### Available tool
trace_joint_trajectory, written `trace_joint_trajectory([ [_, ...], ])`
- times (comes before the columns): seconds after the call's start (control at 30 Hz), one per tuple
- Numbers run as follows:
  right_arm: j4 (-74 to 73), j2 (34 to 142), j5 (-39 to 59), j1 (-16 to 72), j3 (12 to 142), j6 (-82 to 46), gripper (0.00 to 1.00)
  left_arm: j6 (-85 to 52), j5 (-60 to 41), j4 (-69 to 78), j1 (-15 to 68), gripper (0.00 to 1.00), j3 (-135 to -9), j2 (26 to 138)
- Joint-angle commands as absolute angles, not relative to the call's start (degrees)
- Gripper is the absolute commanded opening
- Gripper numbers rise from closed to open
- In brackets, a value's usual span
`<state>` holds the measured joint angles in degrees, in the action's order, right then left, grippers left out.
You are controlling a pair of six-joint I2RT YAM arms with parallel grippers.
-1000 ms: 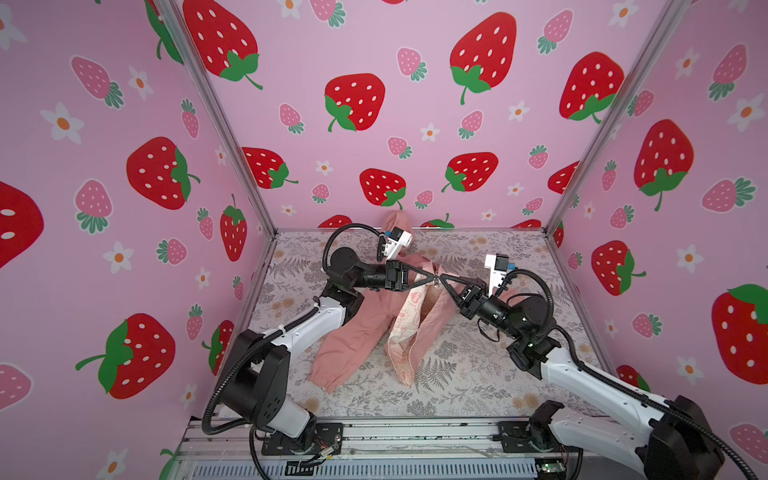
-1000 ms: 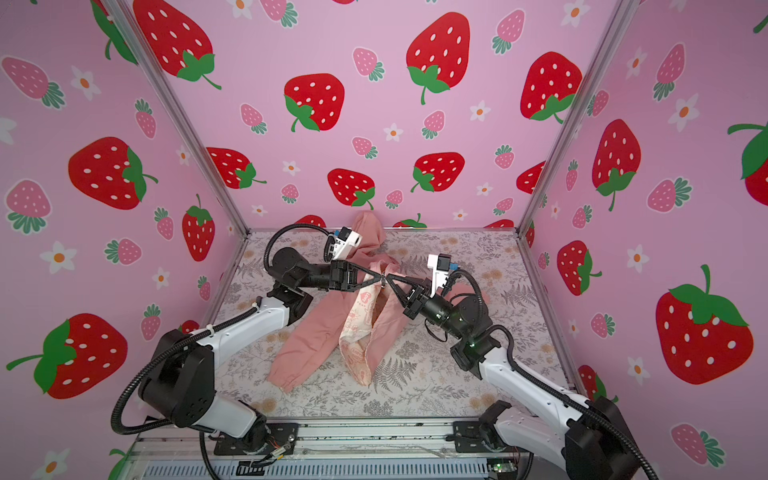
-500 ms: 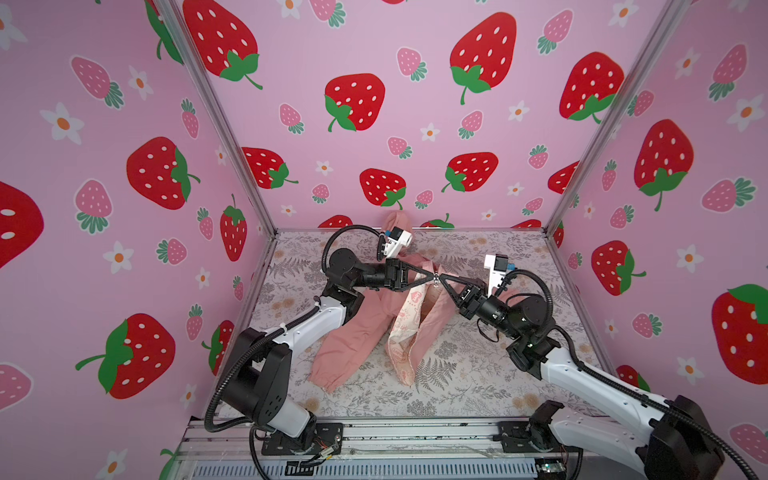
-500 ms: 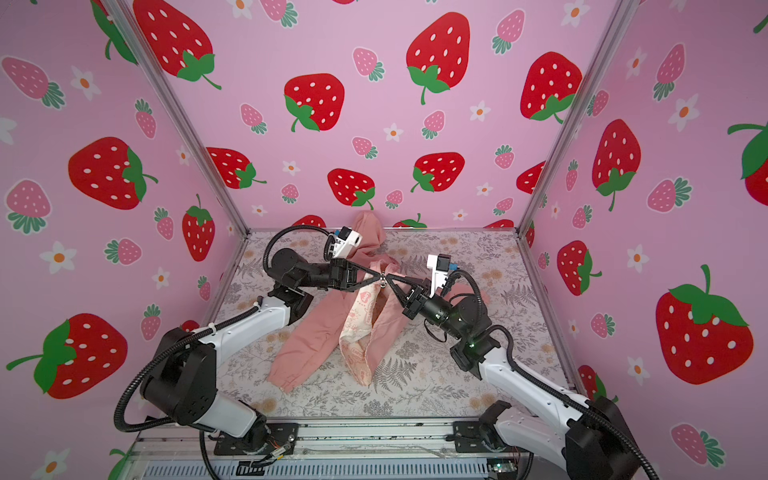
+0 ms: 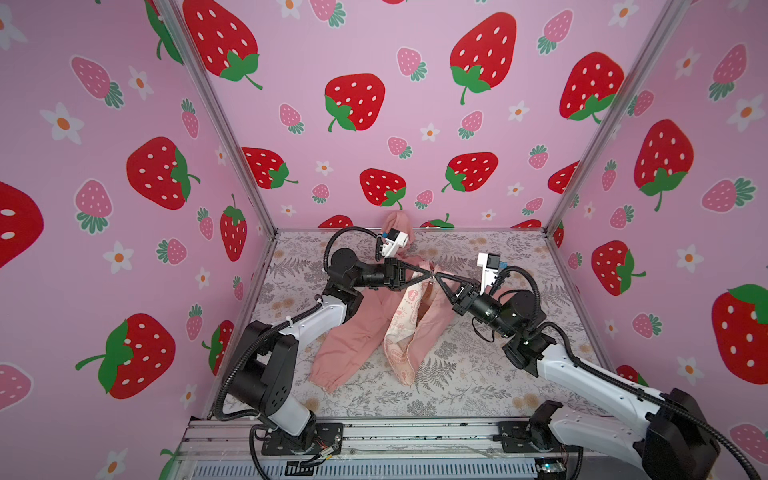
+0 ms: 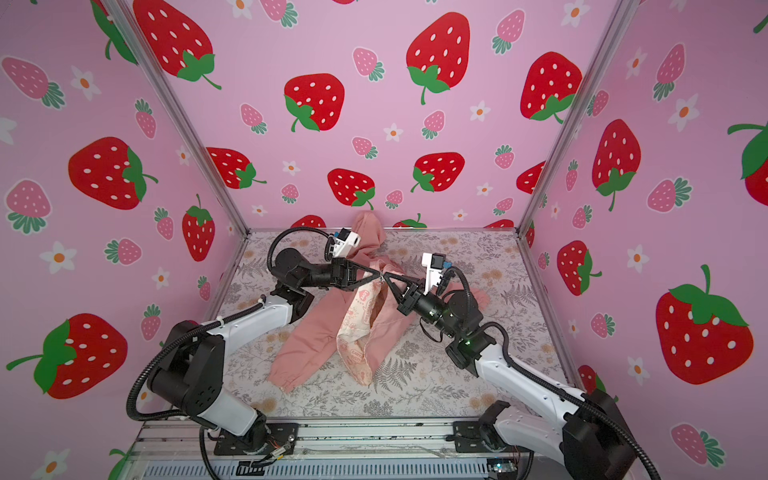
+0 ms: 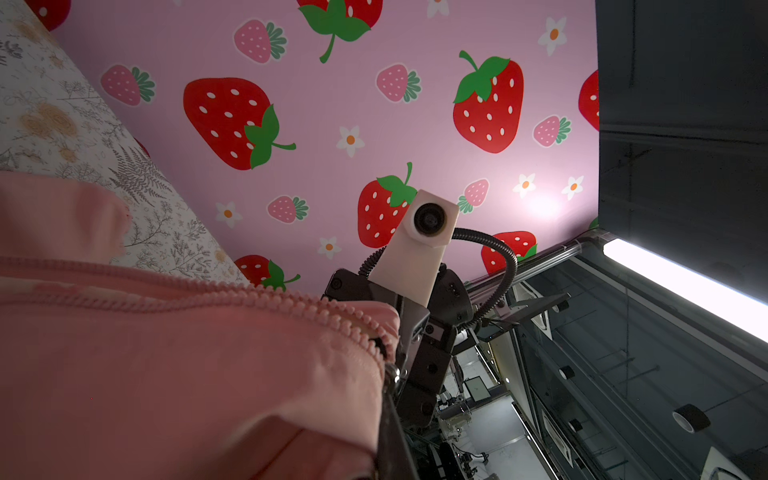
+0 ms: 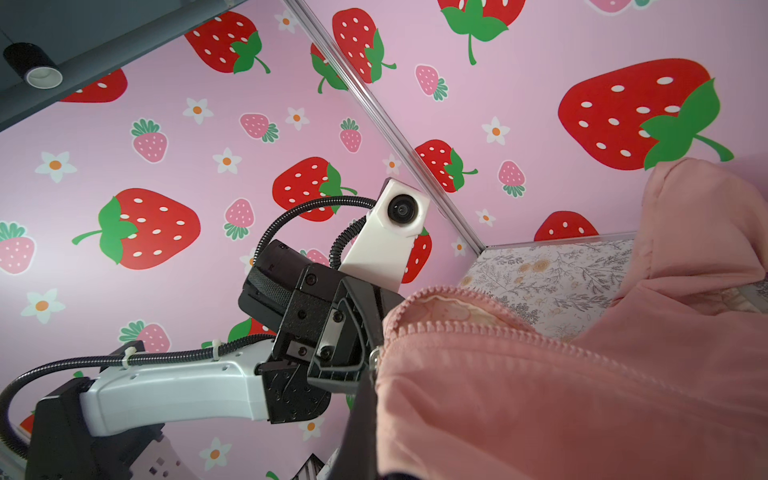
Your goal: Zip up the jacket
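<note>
The salmon-pink jacket (image 5: 357,332) (image 6: 307,336) lies on the floral table with its front open, cream printed lining (image 5: 405,316) showing and its hood (image 5: 399,224) against the back wall. Its upper front is lifted off the table at the zipper. My left gripper (image 5: 428,276) (image 6: 377,275) and right gripper (image 5: 437,279) (image 6: 385,277) meet tip to tip there, both shut on the jacket's zipper edge at a small metal slider (image 7: 390,372) (image 8: 374,357). In the wrist views pink fabric and zipper teeth (image 7: 291,301) (image 8: 478,332) hide most of each gripper's own jaws (image 7: 392,386) (image 8: 370,374).
The floral tablecloth (image 5: 478,374) is boxed in by strawberry-print walls on three sides, with metal corner posts (image 5: 232,137) (image 5: 598,124). An aluminium rail (image 5: 395,436) with both arm bases runs along the front edge. A sleeve cuff (image 5: 328,376) reaches toward the front.
</note>
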<state>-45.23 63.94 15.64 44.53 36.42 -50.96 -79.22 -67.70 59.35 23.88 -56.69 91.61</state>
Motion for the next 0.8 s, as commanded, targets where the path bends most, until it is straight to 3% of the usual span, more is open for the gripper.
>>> trace_joint_trajectory([
  [0.0,-43.6,65.3,17.8,46.0,38.4,-51.5,0.0,-77.2,-57.6,60.1,20.3,0.0,-57.0,91.9],
  [0.33,-34.7,67.1,9.7,46.5,35.7,-49.8,0.0,-71.5,-57.2,52.2,20.3,0.0,-56.8,88.9],
  [0.77,-36.4,70.6,13.1,48.3,40.7,-52.4,0.0,-65.4,-55.8,43.6,20.4,0.0,-56.5,88.6],
])
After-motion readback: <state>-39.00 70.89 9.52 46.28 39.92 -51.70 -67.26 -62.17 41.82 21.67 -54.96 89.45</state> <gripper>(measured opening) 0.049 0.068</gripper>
